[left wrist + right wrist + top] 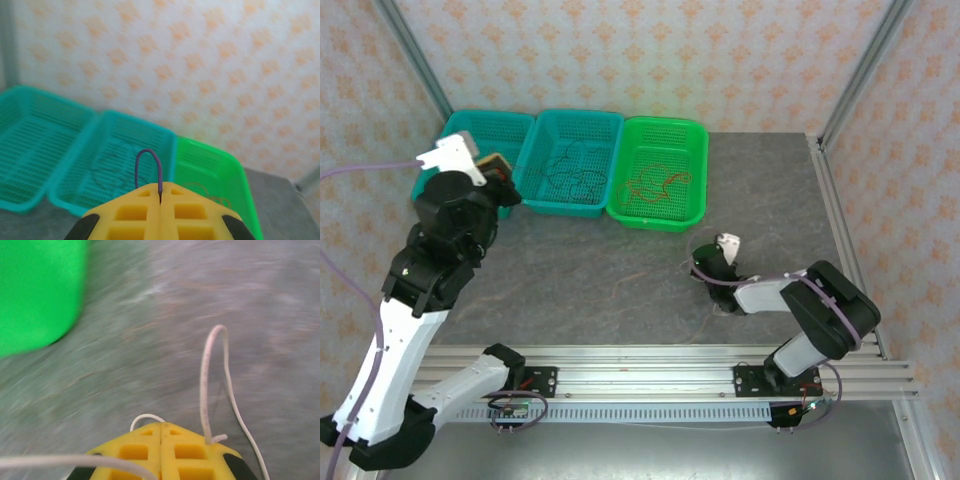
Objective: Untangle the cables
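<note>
Pale cable (203, 385) lay clamped in right gripper (161, 426) on worktop (620, 280) near green basket (655, 220), likely for pulling free; left gripper (160, 189) pinched thin purple cable (148, 150).

Counter (620, 270): grey, stone-look top, patterned walls round 3 sides. Along far edge, 3 mesh baskets in a row, sides touching: left teal basket (495, 135), middle teal basket (575, 112), green basket (665, 121). Front-rt area: pale cable (204, 380), thin, part trailing on surface, part arching up off it.
</note>
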Available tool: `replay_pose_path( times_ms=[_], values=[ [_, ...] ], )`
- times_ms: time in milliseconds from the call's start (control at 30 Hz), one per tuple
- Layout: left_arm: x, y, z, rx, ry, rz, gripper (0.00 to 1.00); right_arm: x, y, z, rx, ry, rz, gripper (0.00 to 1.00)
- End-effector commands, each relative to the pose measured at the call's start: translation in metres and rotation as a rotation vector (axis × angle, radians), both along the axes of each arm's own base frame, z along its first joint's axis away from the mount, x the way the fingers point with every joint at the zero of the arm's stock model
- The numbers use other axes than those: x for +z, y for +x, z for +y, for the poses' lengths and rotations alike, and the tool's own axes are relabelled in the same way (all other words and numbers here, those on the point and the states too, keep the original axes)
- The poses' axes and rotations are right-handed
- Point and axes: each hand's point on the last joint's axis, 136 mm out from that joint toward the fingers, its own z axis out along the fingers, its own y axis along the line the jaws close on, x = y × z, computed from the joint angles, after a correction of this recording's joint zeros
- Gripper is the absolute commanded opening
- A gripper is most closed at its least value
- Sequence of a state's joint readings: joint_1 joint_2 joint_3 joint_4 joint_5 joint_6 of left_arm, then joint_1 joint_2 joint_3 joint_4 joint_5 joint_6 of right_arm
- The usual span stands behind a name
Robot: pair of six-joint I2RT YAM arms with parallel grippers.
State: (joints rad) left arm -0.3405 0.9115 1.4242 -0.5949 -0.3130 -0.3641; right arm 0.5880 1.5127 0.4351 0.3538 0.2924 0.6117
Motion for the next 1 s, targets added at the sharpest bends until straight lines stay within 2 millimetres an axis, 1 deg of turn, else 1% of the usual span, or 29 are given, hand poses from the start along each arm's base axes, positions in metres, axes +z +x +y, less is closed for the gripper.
replay_pose_path(
  times_ms=[0,67,100,200,267,400,500,600,633,733,833,867,933,967],
  values=[
    [0.023,-0.01,0.031,0.109,0.023,-0.047,0.0,-0.014,-0.02,-0.049,-0.255,0.039,0.059,0.0],
    [0.035,-0.004,0.035,0.121,0.016,-0.064,0.0,-0.008,-0.019,-0.053,-0.279,0.072,0.029,0.0],
    [0.04,0.001,0.033,0.106,0.009,-0.071,0.0,-0.004,-0.018,-0.055,-0.288,0.067,0.019,0.0],
    [0.057,0.023,0.018,0.026,-0.026,-0.115,0.0,0.011,-0.01,-0.052,-0.254,0.058,-0.022,0.0],
    [0.07,0.035,0.014,0.007,-0.028,-0.142,0.0,0.019,-0.007,-0.048,-0.232,0.065,-0.043,0.0],
    [0.099,0.06,0.021,0.026,-0.022,-0.184,0.0,0.029,-0.005,-0.043,-0.199,0.083,-0.06,0.0],
    [0.115,0.084,0.027,0.033,-0.022,-0.212,0.0,0.032,-0.006,-0.041,-0.187,0.101,-0.069,0.0],
    [0.12,0.117,0.027,0.017,-0.021,-0.213,0.0,0.035,-0.008,-0.041,-0.176,0.107,-0.076,0.0],
    [0.119,0.128,0.025,0.006,-0.014,-0.207,0.0,0.037,-0.009,-0.041,-0.175,0.11,-0.078,0.0],
    [0.105,0.163,0.02,-0.018,-0.008,-0.181,0.0,0.043,-0.011,-0.041,-0.164,0.122,-0.09,0.0],
    [0.077,0.203,0.01,-0.066,-0.004,-0.124,0.0,0.049,-0.015,-0.04,-0.144,0.129,-0.095,0.0],
    [0.062,0.217,0.006,-0.086,-0.007,-0.088,0.0,0.055,-0.016,-0.04,-0.136,0.135,-0.109,0.0],
    [0.029,0.244,-0.002,-0.121,-0.012,-0.013,0.0,0.06,-0.018,-0.041,-0.125,0.131,-0.117,0.0],
    [0.006,0.257,-0.004,-0.132,-0.015,0.037,0.0,0.063,-0.02,-0.043,-0.123,0.129,-0.124,0.0]
  ],
)
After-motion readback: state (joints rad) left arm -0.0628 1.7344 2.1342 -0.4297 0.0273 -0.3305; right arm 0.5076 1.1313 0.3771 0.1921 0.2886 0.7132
